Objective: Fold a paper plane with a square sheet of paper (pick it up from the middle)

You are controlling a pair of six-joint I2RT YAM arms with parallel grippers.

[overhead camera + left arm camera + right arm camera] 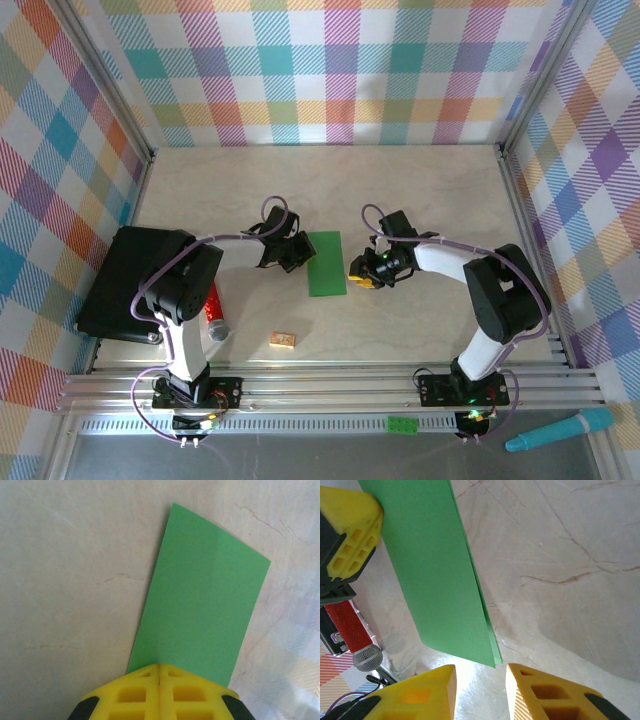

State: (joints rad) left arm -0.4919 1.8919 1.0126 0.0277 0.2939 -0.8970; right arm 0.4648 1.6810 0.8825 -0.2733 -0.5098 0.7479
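On the left of the bench the left tool has its jaws closed tight together, with the tips set on the left long edge of the sheet of paper. In its own wrist view the green strip runs out from under the closed tips. Whether they nip the edge or only press on it cannot be told.

The sheet lies flat between the two tools, near the middle of the bench, already doubled into a narrow rectangle. From the right wrist its two layers show slightly offset along the right edge.

The right tool stands partly open and holds nothing, with the near corner of the sheet just ahead of its gap.

The main risk is probably at that loose edge. A jaw sliding in could catch only the upper layer and peel the fold open. A push from the right could also skid the thin sheet under the left tips, skewing the next crease. Gripping at the corner might crumple it.
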